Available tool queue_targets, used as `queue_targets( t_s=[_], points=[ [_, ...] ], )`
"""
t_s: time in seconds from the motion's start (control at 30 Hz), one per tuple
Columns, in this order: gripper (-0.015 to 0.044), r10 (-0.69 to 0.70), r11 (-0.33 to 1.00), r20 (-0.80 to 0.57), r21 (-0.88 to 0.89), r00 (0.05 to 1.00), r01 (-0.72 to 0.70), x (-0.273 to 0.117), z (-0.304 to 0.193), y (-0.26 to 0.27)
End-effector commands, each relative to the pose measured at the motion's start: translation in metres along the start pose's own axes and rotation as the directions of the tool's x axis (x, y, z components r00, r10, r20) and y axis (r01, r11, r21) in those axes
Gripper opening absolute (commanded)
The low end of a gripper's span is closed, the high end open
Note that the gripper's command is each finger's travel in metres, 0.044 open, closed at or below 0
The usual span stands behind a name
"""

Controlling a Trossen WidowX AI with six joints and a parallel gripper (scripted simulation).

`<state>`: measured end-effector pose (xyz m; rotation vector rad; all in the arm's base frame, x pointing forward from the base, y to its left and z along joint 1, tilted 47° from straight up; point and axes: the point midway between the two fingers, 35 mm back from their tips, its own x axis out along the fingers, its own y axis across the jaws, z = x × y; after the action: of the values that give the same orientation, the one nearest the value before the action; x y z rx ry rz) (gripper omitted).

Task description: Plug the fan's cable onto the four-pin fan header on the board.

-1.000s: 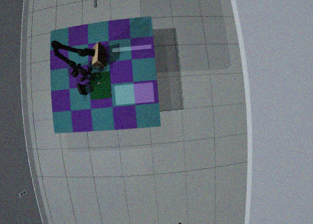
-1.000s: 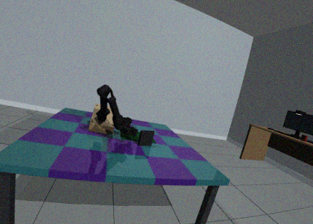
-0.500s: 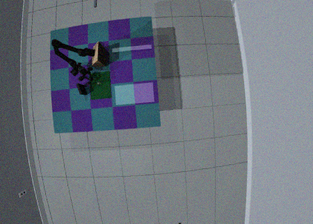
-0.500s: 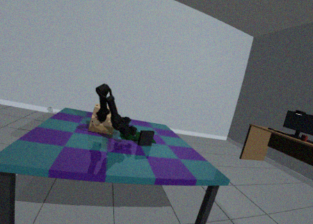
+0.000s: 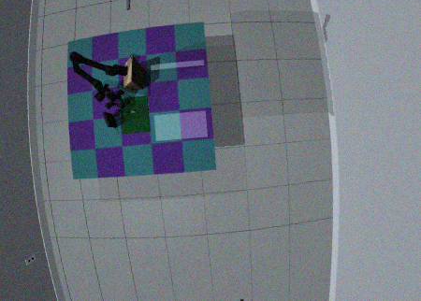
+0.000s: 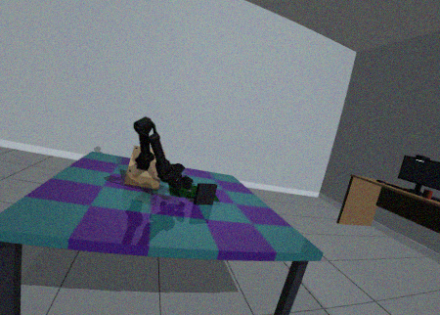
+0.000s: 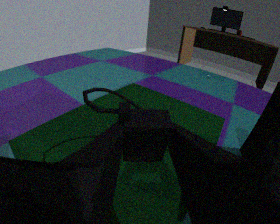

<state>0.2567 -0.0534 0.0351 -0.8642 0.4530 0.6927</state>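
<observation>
The green board (image 5: pixel 139 121) (image 7: pixel 191 112) lies flat on the table. My gripper (image 7: pixel 145 127) is shut on the black cable plug (image 7: pixel 145 131), low over the board in the wrist view. Dark fingers and plug blend together, so any touch with the board cannot be told. The black cable (image 7: pixel 98 90) loops up and left from the plug above the board. A small pale spot (image 5: pixel 133 111) on the board may be the header; the header is not visible in the wrist view. The dark square fan (image 5: pixel 111 120) (image 6: pixel 205 194) stands beside the board.
A tan block-like stand (image 5: pixel 134 75) (image 6: pixel 137 175) is beside the arm, close to the board's edge. The checkered table (image 5: pixel 198 155) (image 6: pixel 112 229) carries everything. A desk with a monitor (image 6: pixel 420 172) (image 7: pixel 226 19) stands far off.
</observation>
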Motion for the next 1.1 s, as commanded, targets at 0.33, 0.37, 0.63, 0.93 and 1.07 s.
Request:
queue_targets(
  t_s=[0.33, 0.37, 0.63, 0.93, 1.07],
  points=[
    [0.0000, 0.000, 1.000, 0.000, 0.000, 1.000, 0.000, 0.001, -0.005, 0.001],
    [0.0000, 0.000, 1.000, 0.000, 0.000, 1.000, 0.000, 0.001, -0.006, 0.001],
    [0.0000, 0.000, 1.000, 0.000, -0.001, 1.000, 0.000, 0.003, -0.013, 0.001],
    [0.0000, 0.000, 1.000, 0.000, -0.001, 1.000, 0.000, 0.004, -0.021, 0.001],
    [0.0000, 0.000, 1.000, 0.000, -0.001, 1.000, 0.000, 0.005, -0.024, 0.001]
  ],
)
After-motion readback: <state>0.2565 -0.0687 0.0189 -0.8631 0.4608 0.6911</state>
